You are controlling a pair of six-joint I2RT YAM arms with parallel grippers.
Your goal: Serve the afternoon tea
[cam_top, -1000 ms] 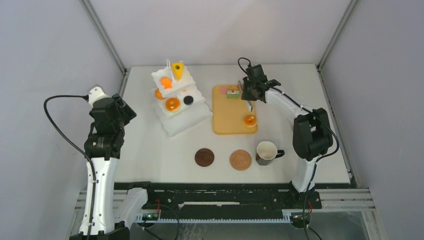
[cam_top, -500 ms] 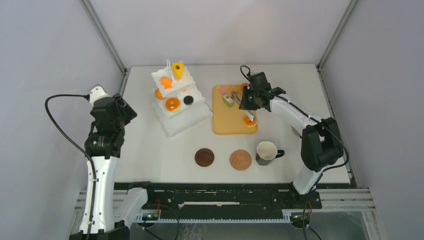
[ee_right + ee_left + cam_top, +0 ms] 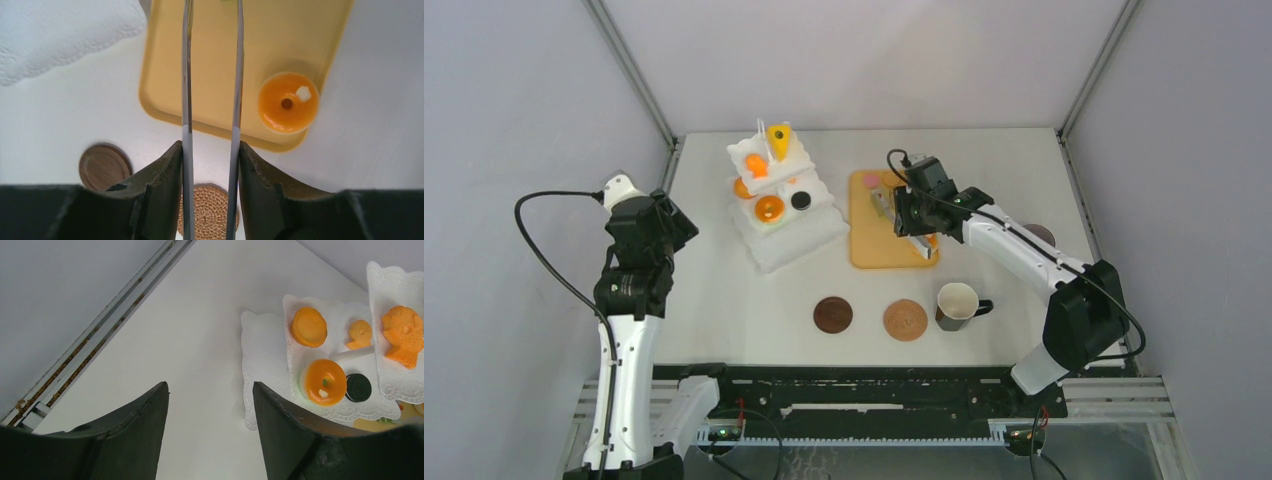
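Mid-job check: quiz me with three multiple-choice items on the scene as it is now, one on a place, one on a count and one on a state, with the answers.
1. Where does the orange tart in the right wrist view lie?
A on the tan tray
B on a coaster
C on the bare tabletop

2. How many round coasters are out?
A one
B two
C four

3. The left gripper is:
A shut tight
B open and empty
C shut on a pastry

Answers:
1 A: the tart sits inside the tray's corner.
2 C: a dark one lies beside the woven coaster, and two more by the right arm.
3 B: only bare white surface shows between its spread fingers.
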